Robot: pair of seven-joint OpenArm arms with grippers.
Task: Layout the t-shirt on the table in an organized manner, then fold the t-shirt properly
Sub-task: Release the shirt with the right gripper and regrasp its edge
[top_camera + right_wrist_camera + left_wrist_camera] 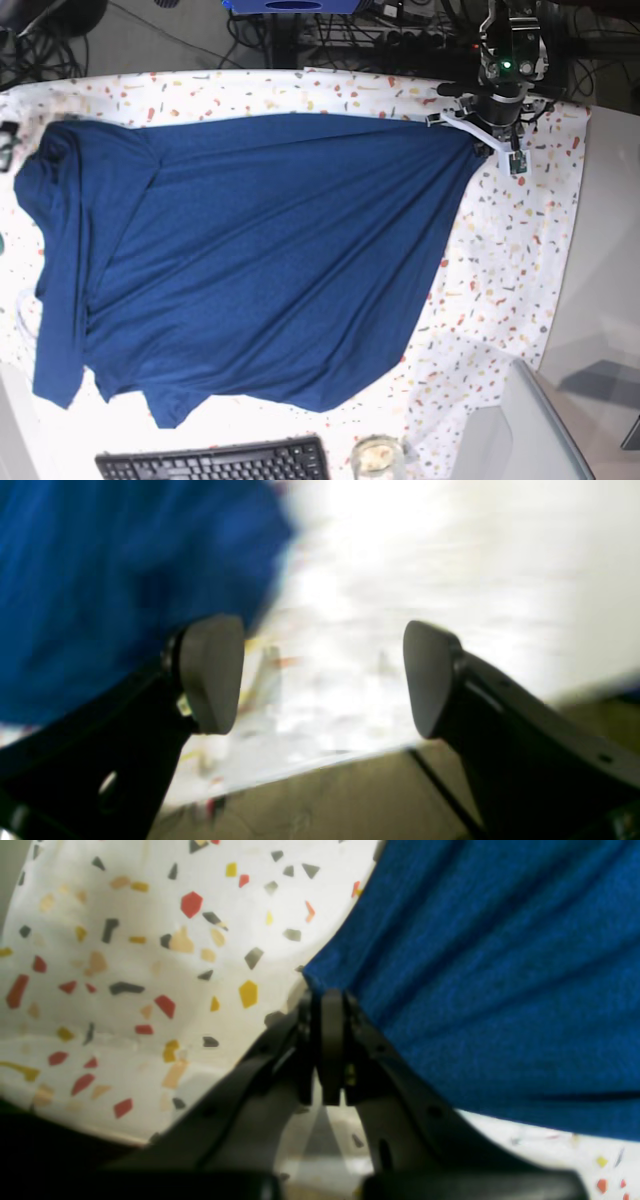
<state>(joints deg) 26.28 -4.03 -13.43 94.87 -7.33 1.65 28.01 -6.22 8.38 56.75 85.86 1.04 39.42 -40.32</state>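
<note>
The t-shirt [250, 265] is lying spread across most of the table [520, 270], its dark blue cloth running in long diagonal creases from the far right corner down toward the near left. Along the left edge the fabric is doubling over itself in a folded strip, and the near hem is sitting ragged, with a flap poking out beside the keyboard [212, 463]. The speckled white cloth is showing bare all down the right side and in a thin band along the far edge.

Up at that far right corner, the left gripper [331, 1005] is pinching the shirt: in its wrist view the 2 fingers are pressed tight together with a tip of blue fabric bunched between them, and creases are fanning out from that pinch. In the base view, that arm is sitting right at the corner of the shirt.

The right gripper [324, 675] is standing wide apart in its own wrist view, 2 grey pads [210, 672] with clear space between them and nothing held. That picture is blurred; blue fabric is filling the upper left behind one pad, pale table behind the gap.

A small glass jar [377, 458] is sitting at the near edge, just right of the keyboard.
</note>
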